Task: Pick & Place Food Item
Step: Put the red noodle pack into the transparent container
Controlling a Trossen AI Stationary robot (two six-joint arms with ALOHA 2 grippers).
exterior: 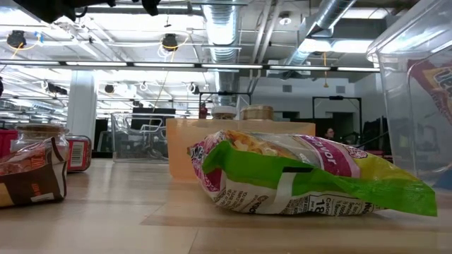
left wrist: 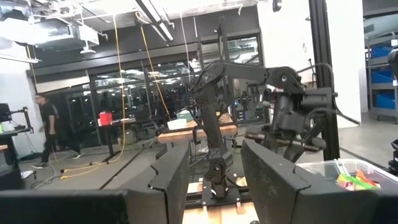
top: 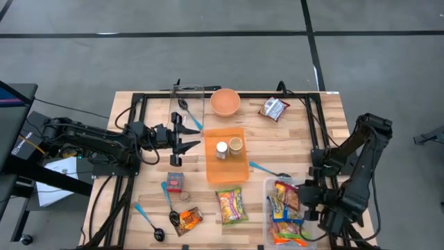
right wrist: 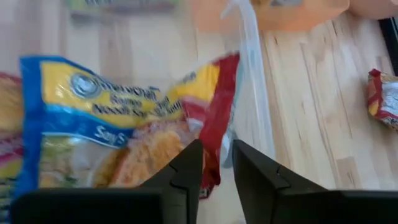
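Two arms in view — right gripper [top: 310, 201] is the working one, low over the clear bin [top: 267, 186] at the table's near right. Noodle packet [right wrist: 118, 134] lies in the bin, red corner right at the fingertips. Fingers slightly parted, not pinching it. Left gripper [top: 186, 136] waits mid-table, fingers apart, empty.

"Noodle Soup" on yellow-blue noodle packet [right wrist: 112, 124], partly blurred
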